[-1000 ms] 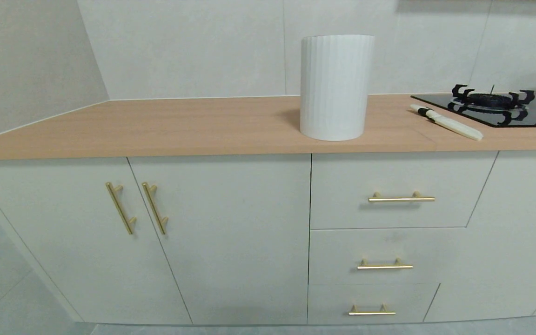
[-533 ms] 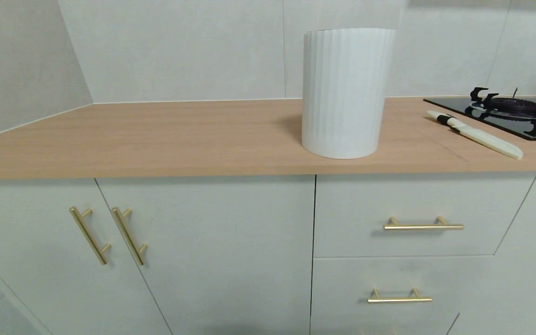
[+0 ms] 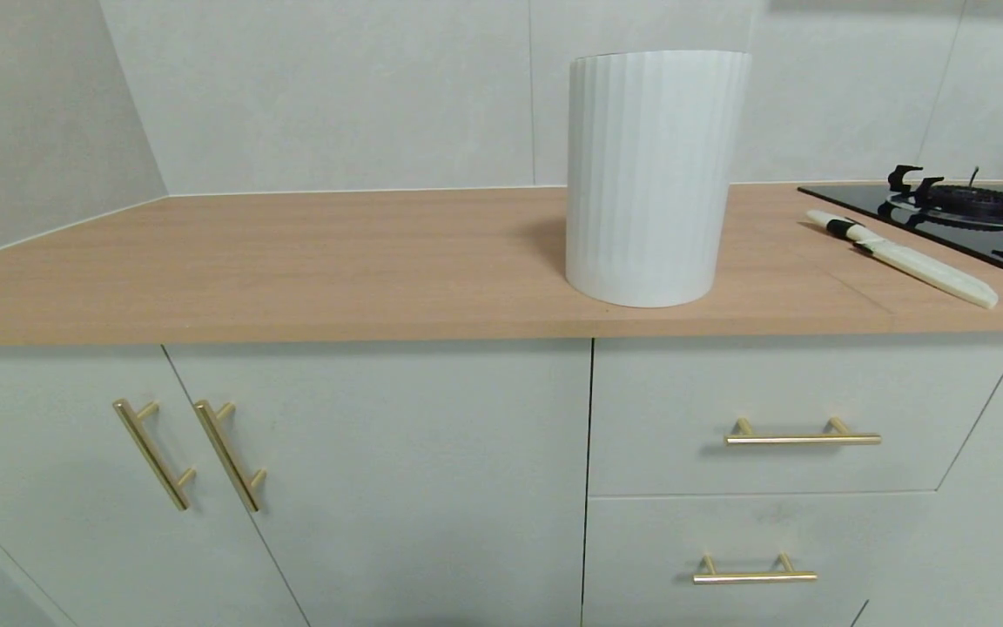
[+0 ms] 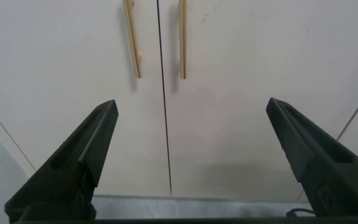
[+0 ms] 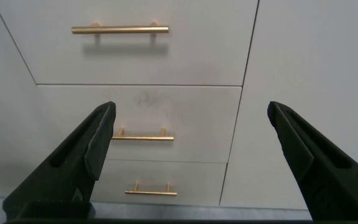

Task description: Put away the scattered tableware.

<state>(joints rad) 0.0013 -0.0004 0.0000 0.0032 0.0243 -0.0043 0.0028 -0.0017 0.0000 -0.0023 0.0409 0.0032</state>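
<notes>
As seen in the left wrist view, the left claw is spread wide, its two dark fingers far apart, gripping nothing and touching nothing. It faces a pair of pale cabinet doors, with the seam between them running down between the fingers. Two upright gold handles flank that seam.

Right wrist view: the right claw is likewise fully spread and has hold of nothing. It faces a stack of drawers, each with a horizontal gold bar pull. All are closed.

Head view: a tall ribbed white container stands upright on the wooden tabletop, near its front edge, above the seam between doors and drawers. Its rim sits too high for the camera; contents cannot be told. To the robot's right, well apart from the container, a cream knife with a black band lies flat on the tabletop, just beside the black hob and angled toward the front edge.
</notes>
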